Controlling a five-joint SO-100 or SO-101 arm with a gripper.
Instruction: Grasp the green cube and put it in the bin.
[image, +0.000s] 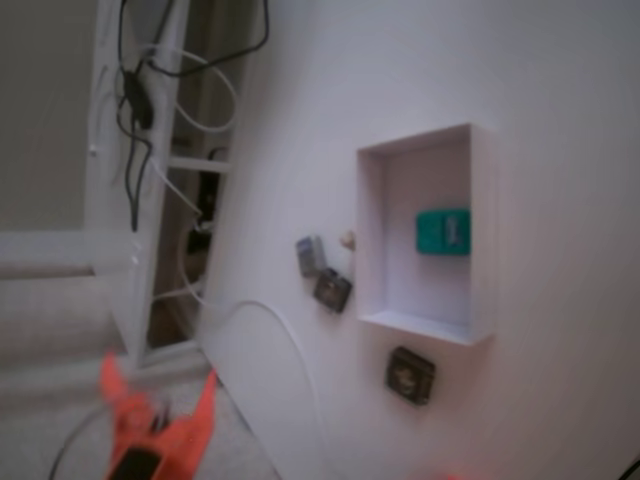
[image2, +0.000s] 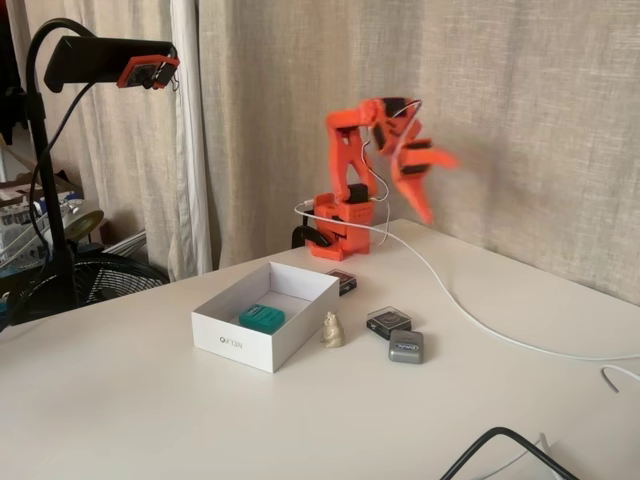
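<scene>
Green cube (image2: 262, 318) lies flat on the floor of the bin (image2: 232, 338), well apart from the pincer (image2: 427, 183), which hangs in the air beside the orange arm's base (image2: 339, 236), away from everything on the table. The pincer's two orange fingers stand spread wide with nothing between them, though they are blurred. In a fixed view the cube (image: 444, 231) shows a pale mark on its top face, too soft to read. Small grey lettering sits on the bin's white front wall, too small to make out.

Just outside the bin lie two dark blocks (image2: 387, 321) (image2: 341, 281), a grey block (image2: 406, 346) and a small pale figurine (image2: 332, 330). A white cable (image2: 470, 312) runs across the white table (image2: 120, 420). Beige curtains (image2: 520, 110) hang behind, and a black lamp-like stand (image2: 45, 150) rises at the left.
</scene>
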